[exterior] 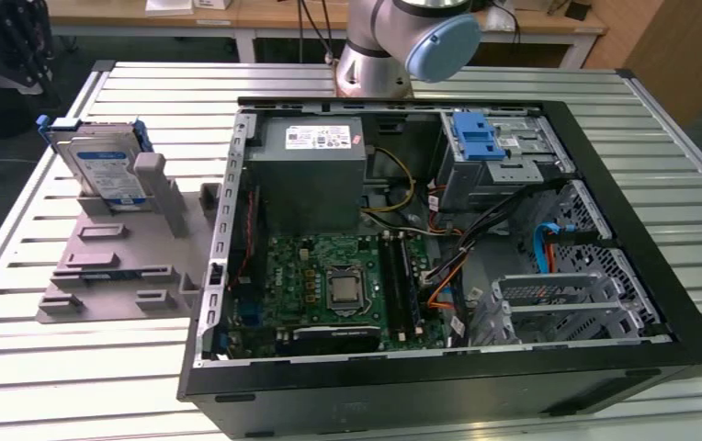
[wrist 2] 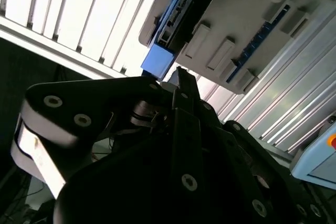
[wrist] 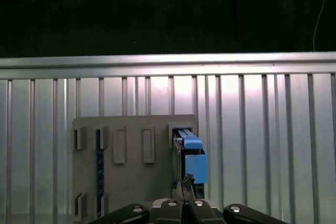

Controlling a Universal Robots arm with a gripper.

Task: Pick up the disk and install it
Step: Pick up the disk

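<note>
Silvery metal slats make up the table (exterior: 32,367), with wooden desks (exterior: 204,14) in the room behind it. An open computer case (exterior: 645,276) lies on its side on the table, taking up most of the exterior view's right. Inside it sit a green circuit board (exterior: 339,285), a grey power box (exterior: 314,175) and a blue clip (exterior: 476,138) on the drive cage. The arm (exterior: 388,46) rises from the table's far edge, just behind the case. On the exterior view's left, apart from the case, lies a grey plastic holder (exterior: 118,266). The disk (exterior: 104,170) stands on edge at the holder's far end, tilted back a little, label showing and blue frame around it. It is not in the case. In the first wrist view the same holder (wrist: 131,182) is seen from above (slots and all). The disk (wrist: 190,153) sits in its corner slot, and the claw (wrist: 184,186) points down towards the disk's blue end. The tip looks near the disk, but I cannot tell whether it touches. The second wrist view shows the claw (wrist 2: 185,80) from the side, dark against the bright slats, with the disk's (wrist 2: 157,59) blue corner just beyond its tip and the holder (wrist 2: 252,3) past that. The claw is pressed together, and nothing can be seen in it.
</note>
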